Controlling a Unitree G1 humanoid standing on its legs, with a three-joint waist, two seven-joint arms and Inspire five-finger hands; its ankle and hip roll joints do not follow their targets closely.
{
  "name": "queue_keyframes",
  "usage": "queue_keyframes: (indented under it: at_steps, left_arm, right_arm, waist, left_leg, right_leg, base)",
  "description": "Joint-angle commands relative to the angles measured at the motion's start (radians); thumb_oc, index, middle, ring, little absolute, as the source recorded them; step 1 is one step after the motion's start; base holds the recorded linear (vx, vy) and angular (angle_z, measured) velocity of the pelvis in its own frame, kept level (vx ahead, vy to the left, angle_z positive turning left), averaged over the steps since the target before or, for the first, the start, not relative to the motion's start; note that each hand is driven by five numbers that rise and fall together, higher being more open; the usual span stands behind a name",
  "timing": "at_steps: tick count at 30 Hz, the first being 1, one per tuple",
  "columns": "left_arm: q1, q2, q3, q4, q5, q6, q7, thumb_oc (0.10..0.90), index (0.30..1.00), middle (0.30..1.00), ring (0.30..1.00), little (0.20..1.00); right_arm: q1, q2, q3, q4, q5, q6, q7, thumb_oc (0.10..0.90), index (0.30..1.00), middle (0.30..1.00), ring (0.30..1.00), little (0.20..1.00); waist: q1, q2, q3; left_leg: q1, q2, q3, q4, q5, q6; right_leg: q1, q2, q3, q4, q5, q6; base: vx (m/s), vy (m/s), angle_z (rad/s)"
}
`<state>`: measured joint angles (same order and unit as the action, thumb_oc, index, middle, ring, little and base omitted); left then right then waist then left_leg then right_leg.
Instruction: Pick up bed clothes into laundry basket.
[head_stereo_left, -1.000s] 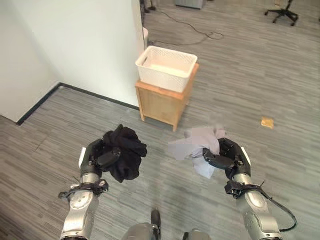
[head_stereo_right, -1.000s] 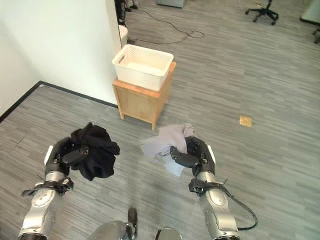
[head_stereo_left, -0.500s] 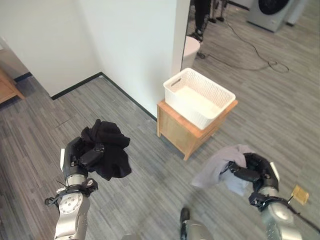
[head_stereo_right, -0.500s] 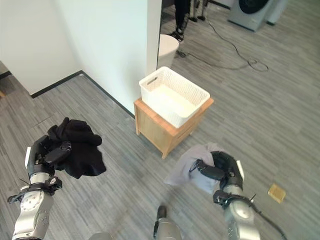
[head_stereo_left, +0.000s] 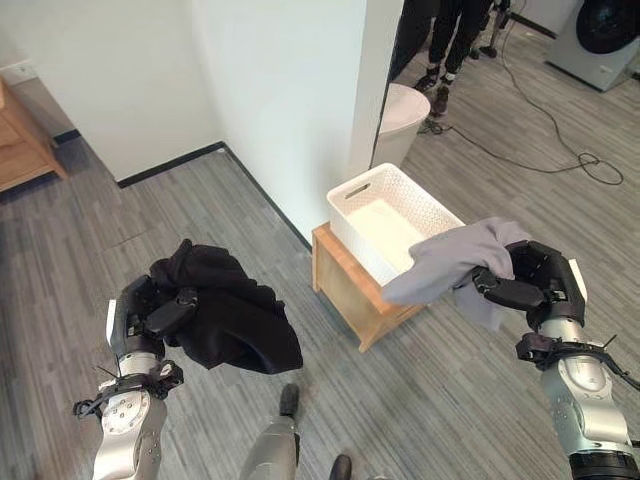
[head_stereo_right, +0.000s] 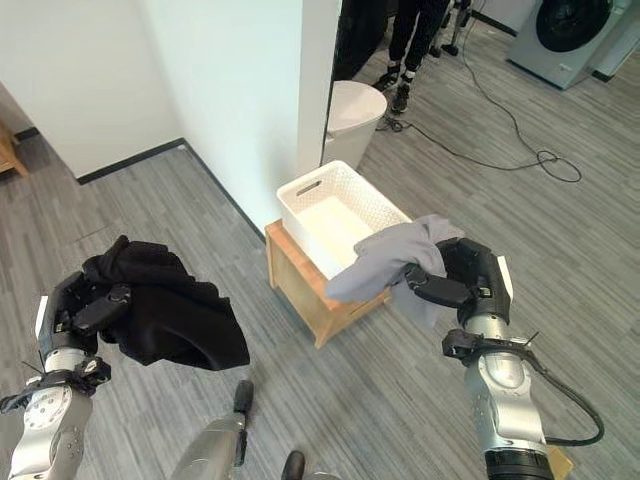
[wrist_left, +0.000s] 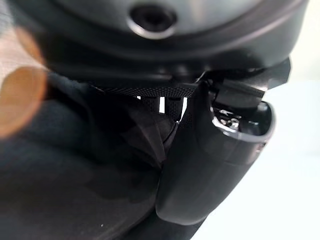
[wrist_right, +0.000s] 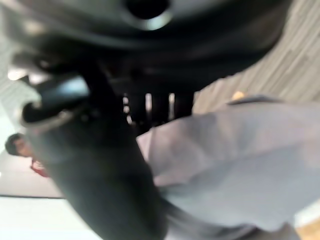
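step: drop into laundry basket (head_stereo_left: 392, 218) on wooden stand (head_stereo_left: 350, 285) | right hand (head_stereo_left: 535, 285) clenched on grey cloth (head_stereo_left: 445, 262) — hanging at basket's near rim; carry it over the opening before letting go | left hand (head_stereo_left: 150, 315) clutching black garment (head_stereo_left: 230, 320), well apart — next

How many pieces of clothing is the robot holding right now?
2: a black garment bunched in the left hand, and a grey garment in the right hand, draped over the white basket's near corner.

L hand (wrist_left: 210, 150) (thumb curled) round black cloth (wrist_left: 65, 190)
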<state>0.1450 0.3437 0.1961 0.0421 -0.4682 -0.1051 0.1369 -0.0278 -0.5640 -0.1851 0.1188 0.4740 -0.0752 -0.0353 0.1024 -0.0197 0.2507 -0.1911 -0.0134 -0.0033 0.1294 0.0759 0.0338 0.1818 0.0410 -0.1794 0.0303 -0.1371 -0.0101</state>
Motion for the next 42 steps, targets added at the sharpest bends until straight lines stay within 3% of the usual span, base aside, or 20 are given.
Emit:
queue_keyframes:
  at_steps: [1, 3, 6, 7, 12, 13, 19, 20, 24, 28, 42]
  left_arm:
    - [-0.096, 0.157, 0.041, -0.129, -0.002, -0.135, -0.026, 0.400, 0.300, 0.300, 0.300, 0.300]
    - [-0.116, 0.178, 0.016, -0.134, -0.007, -0.133, -0.040, 0.400, 0.300, 0.300, 0.300, 0.300]
    - [-0.140, 0.193, -0.033, -0.140, -0.022, -0.136, -0.058, 0.400, 0.300, 0.300, 0.300, 0.300]
    - [-0.147, 0.198, -0.050, -0.132, -0.025, -0.135, -0.059, 0.400, 0.300, 0.300, 0.300, 0.300]
    - [-0.185, 0.259, -0.091, -0.125, -0.057, -0.155, -0.124, 0.400, 0.300, 0.300, 0.300, 0.300]
    - [-0.219, 0.290, -0.138, -0.103, -0.117, -0.153, -0.166, 0.400, 0.300, 0.300, 0.300, 0.300]
    - [-0.293, 0.401, -0.284, -0.110, -0.114, -0.118, -0.237, 0.400, 0.300, 0.300, 0.300, 0.300]
    - [-0.366, 0.440, -0.386, -0.105, -0.121, -0.108, -0.272, 0.400, 0.300, 0.300, 0.300, 0.300]
    - [-0.451, 0.424, -0.501, -0.105, -0.143, -0.106, -0.289, 0.400, 0.300, 0.300, 0.300, 0.300]
    - [-0.536, 0.344, -0.598, -0.096, -0.159, -0.106, -0.269, 0.400, 0.300, 0.300, 0.300, 0.300]
    - [-0.464, 0.307, -0.583, -0.113, -0.173, -0.093, -0.255, 0.400, 0.300, 0.300, 0.300, 0.300]
  right_arm:
    - [-0.170, -0.116, -0.022, -0.056, -0.036, -0.117, -0.023, 0.400, 0.300, 0.300, 0.300, 0.300]
    - [-0.209, -0.159, 0.004, -0.023, -0.052, -0.104, -0.020, 0.400, 0.300, 0.300, 0.300, 0.300]
    - [-0.293, -0.234, 0.053, 0.020, -0.039, -0.098, -0.015, 0.400, 0.300, 0.300, 0.300, 0.300]
    - [-0.329, -0.257, 0.080, 0.045, -0.041, -0.099, -0.021, 0.400, 0.300, 0.300, 0.300, 0.300]
    - [-0.424, -0.352, 0.151, 0.078, -0.024, -0.102, 0.007, 0.400, 0.300, 0.300, 0.300, 0.300]
    - [-0.495, -0.384, 0.213, 0.119, 0.002, -0.103, 0.017, 0.400, 0.300, 0.300, 0.300, 0.300]
    - [-0.660, -0.447, 0.384, 0.195, 0.005, -0.078, 0.058, 0.400, 0.300, 0.300, 0.300, 0.300]
    - [-0.729, -0.458, 0.467, 0.223, -0.026, -0.066, 0.071, 0.400, 0.300, 0.300, 0.300, 0.300]
    - [-0.826, -0.446, 0.571, 0.268, -0.067, -0.057, 0.068, 0.400, 0.300, 0.300, 0.300, 0.300]
    - [-0.925, -0.390, 0.677, 0.335, -0.127, -0.040, 0.061, 0.400, 0.300, 0.300, 0.300, 0.300]
    - [-1.004, -0.243, 0.776, 0.533, -0.267, -0.005, 0.043, 0.400, 0.300, 0.300, 0.300, 0.300]
  waist:
    - [-0.013, -0.039, -0.091]
    - [-0.025, -0.032, -0.083]
    - [-0.028, -0.034, -0.088]
    - [-0.025, -0.041, -0.088]
    - [-0.041, -0.055, -0.115]
    - [-0.043, -0.058, -0.137]
    - [-0.064, -0.058, -0.158]
    - [-0.076, -0.057, -0.160]
    - [-0.091, -0.055, -0.158]
    - [-0.103, -0.056, -0.155]
    - [-0.061, -0.052, -0.130]
  left_leg:
    - [0.095, 0.022, -0.004, 0.002, -0.106, -0.022]
    - [0.130, 0.020, -0.010, -0.028, -0.109, -0.016]
    - [0.179, 0.022, 0.001, -0.077, -0.113, -0.025]
    - [0.191, 0.021, 0.009, -0.088, -0.114, -0.030]
    - [0.218, 0.017, 0.021, -0.127, -0.104, -0.041]
    - [0.224, 0.020, 0.031, -0.146, -0.096, -0.048]
    - [0.244, 0.028, 0.049, -0.178, -0.081, -0.060]
    - [0.249, 0.030, 0.054, -0.188, -0.079, -0.061]
    - [0.253, 0.029, 0.064, -0.200, -0.075, -0.059]
    - [0.248, 0.029, 0.075, -0.207, -0.072, -0.058]
    - [0.222, 0.028, 0.063, -0.213, -0.062, -0.061]
  right_leg:
    - [-0.201, -0.229, 0.048, 0.312, 0.142, 0.170]
    - [-0.270, -0.213, 0.090, 0.372, 0.136, 0.165]
    - [-0.306, -0.223, 0.051, 0.230, 0.129, 0.153]
    - [-0.300, -0.231, 0.019, 0.159, 0.144, 0.156]
    - [-0.230, -0.207, 0.049, 0.044, 0.165, 0.171]
    - [-0.206, -0.197, 0.054, 0.003, 0.162, 0.170]
    - [-0.170, -0.184, 0.060, -0.040, 0.169, 0.167]
    - [-0.171, -0.182, 0.070, -0.036, 0.169, 0.168]
    - [-0.179, -0.180, 0.086, -0.030, 0.171, 0.170]
    - [-0.197, -0.180, 0.104, -0.021, 0.174, 0.171]
    - [-0.200, -0.183, 0.085, -0.048, 0.183, 0.170]
  base:
    - [0.09, 0.141, -0.07]
    - [0.19, 0.152, -0.19]
    - [0.20, 0.019, 0.04]
    - [0.16, -0.063, -0.03]
    - [0.11, -0.009, 0.26]
    - [0.07, -0.008, -0.11]
    - [0.06, 0.008, -0.12]
    - [0.01, 0.029, -0.12]
    - [0.00, 0.034, -0.13]
    - [0.01, 0.026, -0.16]
    - [0.00, 0.002, -0.02]
